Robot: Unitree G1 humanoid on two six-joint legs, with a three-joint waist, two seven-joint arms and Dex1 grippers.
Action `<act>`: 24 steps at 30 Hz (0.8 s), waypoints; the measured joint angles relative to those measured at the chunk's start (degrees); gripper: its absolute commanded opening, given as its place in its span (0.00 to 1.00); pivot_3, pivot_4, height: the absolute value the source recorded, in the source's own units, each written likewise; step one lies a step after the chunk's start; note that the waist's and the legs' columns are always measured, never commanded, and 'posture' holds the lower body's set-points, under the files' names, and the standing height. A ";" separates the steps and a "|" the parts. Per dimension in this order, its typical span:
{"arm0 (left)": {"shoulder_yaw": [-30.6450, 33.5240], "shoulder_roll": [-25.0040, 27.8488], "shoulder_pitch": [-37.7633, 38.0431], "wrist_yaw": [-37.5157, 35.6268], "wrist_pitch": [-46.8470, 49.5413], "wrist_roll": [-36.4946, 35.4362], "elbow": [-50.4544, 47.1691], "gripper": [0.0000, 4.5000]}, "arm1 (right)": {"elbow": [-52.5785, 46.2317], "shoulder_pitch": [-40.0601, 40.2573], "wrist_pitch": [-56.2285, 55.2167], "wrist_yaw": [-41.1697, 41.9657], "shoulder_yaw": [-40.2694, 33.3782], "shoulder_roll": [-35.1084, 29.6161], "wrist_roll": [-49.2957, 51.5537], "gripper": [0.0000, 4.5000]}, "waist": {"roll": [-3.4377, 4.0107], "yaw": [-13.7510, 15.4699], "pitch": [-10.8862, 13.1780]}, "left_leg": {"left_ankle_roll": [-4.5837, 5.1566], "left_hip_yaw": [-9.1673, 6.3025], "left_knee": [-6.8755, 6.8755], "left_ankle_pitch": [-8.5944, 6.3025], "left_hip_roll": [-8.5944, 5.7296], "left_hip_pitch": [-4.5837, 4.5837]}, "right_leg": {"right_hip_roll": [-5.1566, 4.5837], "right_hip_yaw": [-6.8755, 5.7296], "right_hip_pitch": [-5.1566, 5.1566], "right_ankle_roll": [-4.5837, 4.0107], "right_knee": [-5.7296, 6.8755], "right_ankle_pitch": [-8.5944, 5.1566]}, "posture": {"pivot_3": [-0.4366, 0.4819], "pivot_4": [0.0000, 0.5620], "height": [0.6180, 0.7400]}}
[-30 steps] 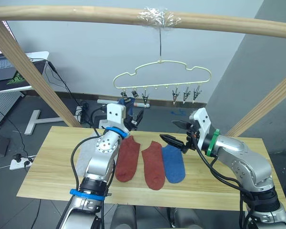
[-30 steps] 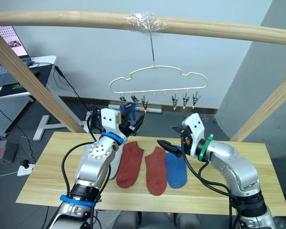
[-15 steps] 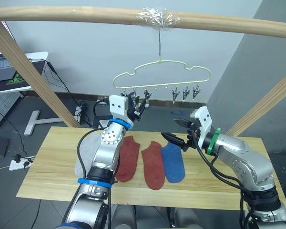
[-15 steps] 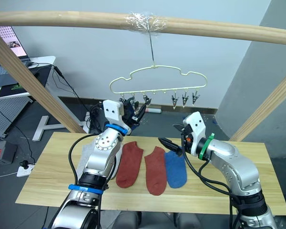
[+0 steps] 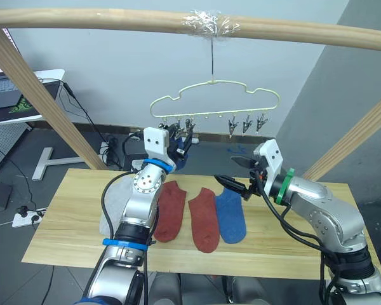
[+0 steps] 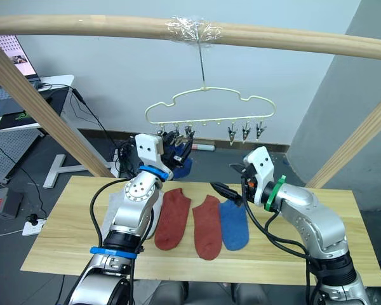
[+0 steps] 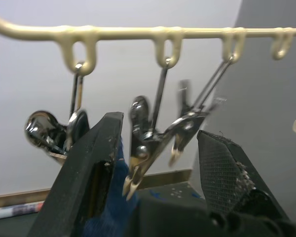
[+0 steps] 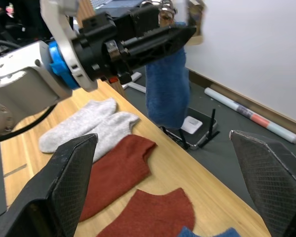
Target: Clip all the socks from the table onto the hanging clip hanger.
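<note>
The pale yellow clip hanger (image 5: 213, 95) hangs from the wooden rail (image 5: 114, 19). My left gripper (image 5: 181, 136) is raised at its left clips (image 7: 138, 163), fingers apart around one. A blue sock (image 8: 167, 84) hangs beside the left finger, its top up by the clips; I cannot tell whether a clip grips it. On the table (image 5: 63, 241) lie two grey socks (image 5: 111, 206), partly behind my left arm, two rust red socks (image 5: 169, 210) (image 5: 203, 219) and a blue sock (image 5: 230, 216). My right gripper (image 5: 228, 171) hovers open above the table's blue sock.
Three free clips (image 5: 244, 126) hang on the hanger's right. Slanted wooden posts (image 5: 44, 101) (image 5: 355, 136) stand at both sides. A white desk (image 5: 25, 89) stands far left, with cables on the floor behind the table. The table's right end (image 5: 330, 210) is bare.
My left gripper has risen slightly by the left clips. The right arm has barely moved.
</note>
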 measured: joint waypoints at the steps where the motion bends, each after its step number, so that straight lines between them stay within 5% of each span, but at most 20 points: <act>1: 0.07 -0.04 0.29 0.73 0.01 0.16 -0.19 0.60 | -0.42 -0.09 0.23 0.33 -0.22 -0.27 0.39 1.00 | 0.00 0.00 0.00 | 0.00 0.00 0.00 0.00 0.00 0.00 | 0.00 0.00 0.00 0.00 0.02 0.00 | 0.55 0.30 1.00; 24: 0.30 -0.86 1.36 3.03 0.17 -0.10 -3.74 0.60 | -1.72 -2.51 1.99 1.01 -0.32 -1.21 2.67 1.00 | 0.00 -0.04 0.00 | 0.11 -0.01 0.08 0.12 -0.04 0.26 | 0.01 0.01 0.01 0.00 0.63 0.00 | 0.55 0.31 1.00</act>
